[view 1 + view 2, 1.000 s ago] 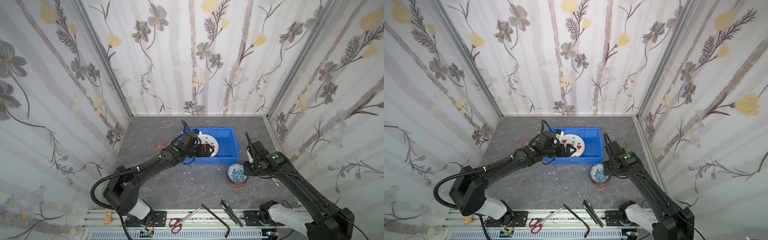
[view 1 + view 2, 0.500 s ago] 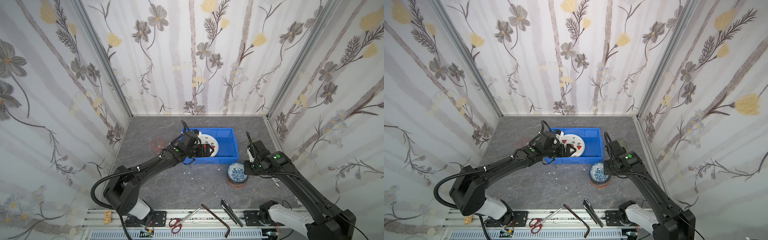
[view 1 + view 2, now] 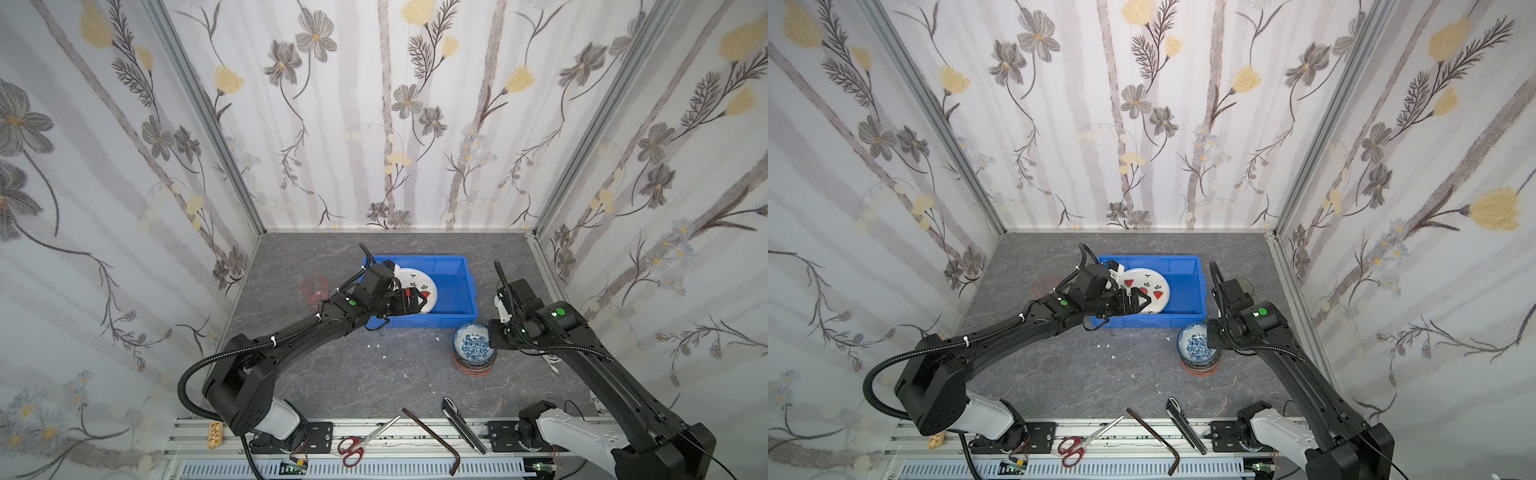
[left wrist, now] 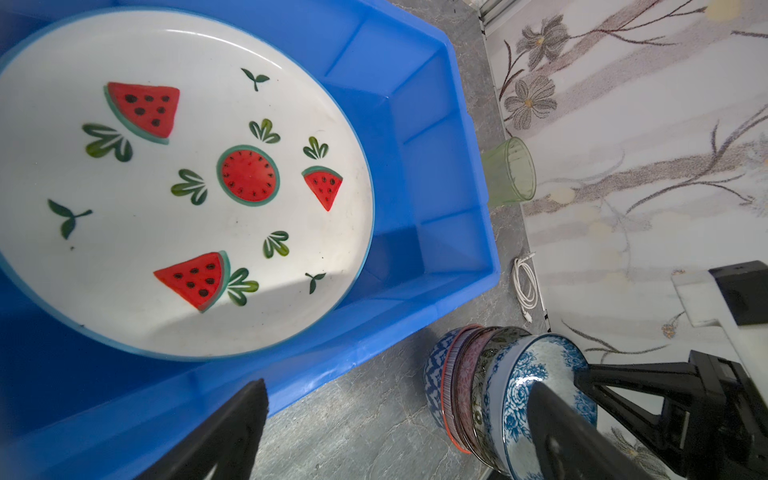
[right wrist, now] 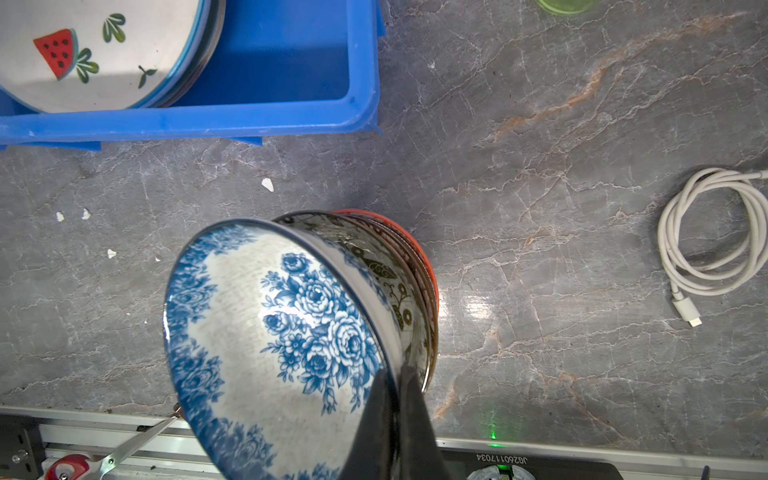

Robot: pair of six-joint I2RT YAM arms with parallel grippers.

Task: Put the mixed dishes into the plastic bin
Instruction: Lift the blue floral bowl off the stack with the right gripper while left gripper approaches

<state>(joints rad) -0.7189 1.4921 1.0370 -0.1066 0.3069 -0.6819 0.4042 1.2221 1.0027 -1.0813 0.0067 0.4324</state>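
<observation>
Blue plastic bin point(image 3: 455, 286) sits mid-scene; watermelon plate point(image 3: 417, 284) inside, atop other plates. Bowl stack point(image 3: 472, 369) just outside its front corner. Right gripper point(image 5: 397, 380) clenched on tilted blue floral bowl point(image 5: 270, 324) rim: thin pinch, may slip or drag the stack. Left gripper point(image 3: 417, 302) released above plate

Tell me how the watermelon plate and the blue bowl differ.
The plate lies in the bin; the bowl tops a stack outside it. Nothing grips the plate; the right gripper pinches the bowl's rim. The plate is wide and shallow with red melons; the bowl is deep with blue flowers. Both are round with white grounds.
</observation>
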